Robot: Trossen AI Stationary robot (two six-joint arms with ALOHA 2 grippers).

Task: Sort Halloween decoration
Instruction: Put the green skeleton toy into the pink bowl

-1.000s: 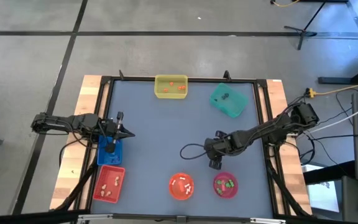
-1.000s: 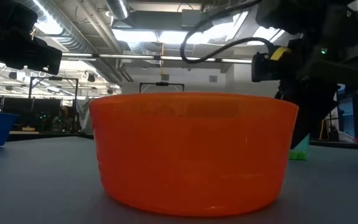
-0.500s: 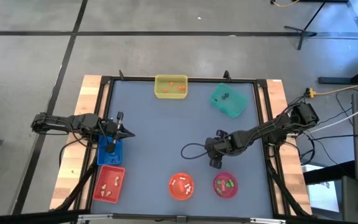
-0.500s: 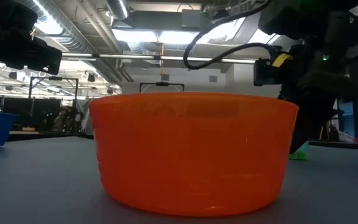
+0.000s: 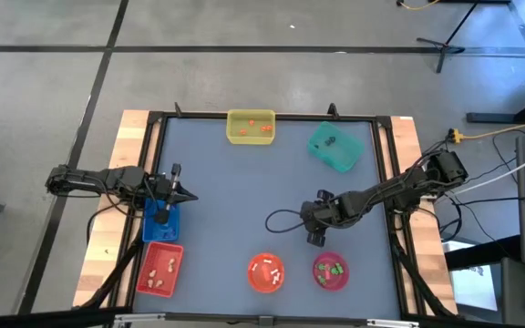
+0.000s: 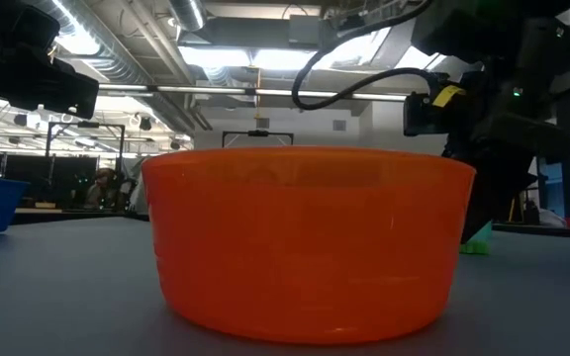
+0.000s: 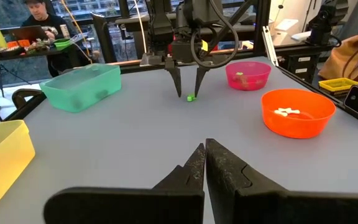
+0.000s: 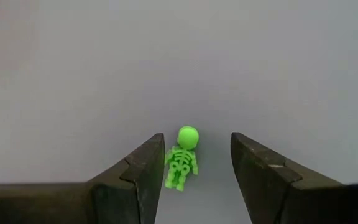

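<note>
Right wrist: ribbed green skeleton (image 8: 182,159) on matte table (image 8: 73,74)

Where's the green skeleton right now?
The green skeleton lies on the table, right side, between the open right gripper's fingers, just up-table of the pink bowl.

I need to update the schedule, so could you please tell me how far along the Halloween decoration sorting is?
Mostly done: trinkets already lie in the yellow tray, teal tray, red tray, orange bowl and pink bowl. In hand: the right end effector, open, straddles a green skeleton lying on the table. Left: gripping it and dropping it in a container. The left end effector waits shut.
</note>
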